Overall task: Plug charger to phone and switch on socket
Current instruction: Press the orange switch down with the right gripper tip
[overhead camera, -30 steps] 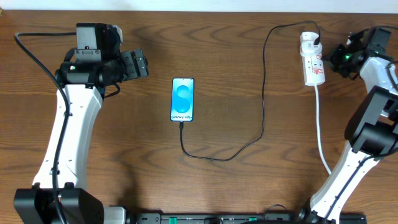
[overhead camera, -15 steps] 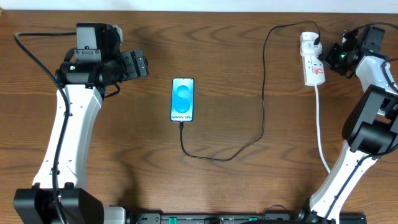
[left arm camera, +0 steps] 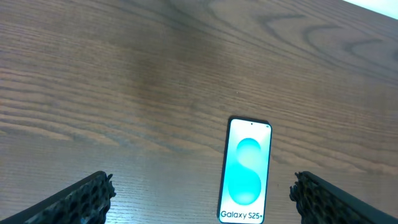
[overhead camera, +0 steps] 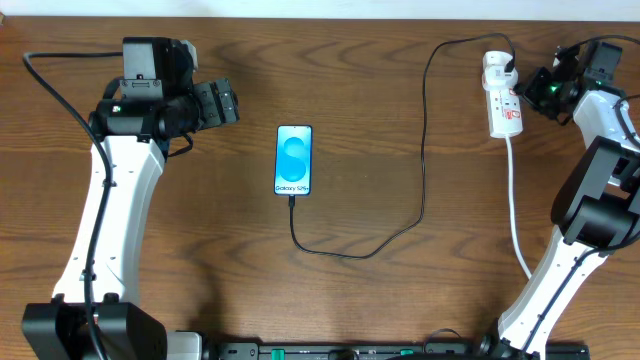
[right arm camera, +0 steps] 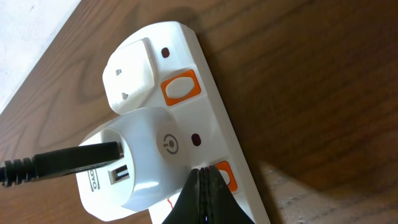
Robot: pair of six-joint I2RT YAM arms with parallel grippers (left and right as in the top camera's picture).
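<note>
The phone (overhead camera: 293,160) lies flat near the middle of the table (overhead camera: 200,250), its screen lit. The charger (overhead camera: 423,150) meets the phone's near edge, loops right and climbs to the far end of the socket (overhead camera: 502,95) in the far right corner. The socket's white cord (overhead camera: 515,200) trails toward the near edge. From overhead the right gripper (overhead camera: 528,92) sits against the socket's right side, too small to read. The right wrist view shows its jaws shut, with the tips partly covering 1 orange switch (right arm camera: 227,177); a 2nd switch (right arm camera: 180,87) is clear. This view also shows the white adapter (right arm camera: 134,155) where the black cable enters. The left gripper (overhead camera: 225,103) hangs well left of the phone. Its own view shows the fingers (left arm camera: 74,199) spread wide, holding nothing, but crops out the phone's near edge.
</note>
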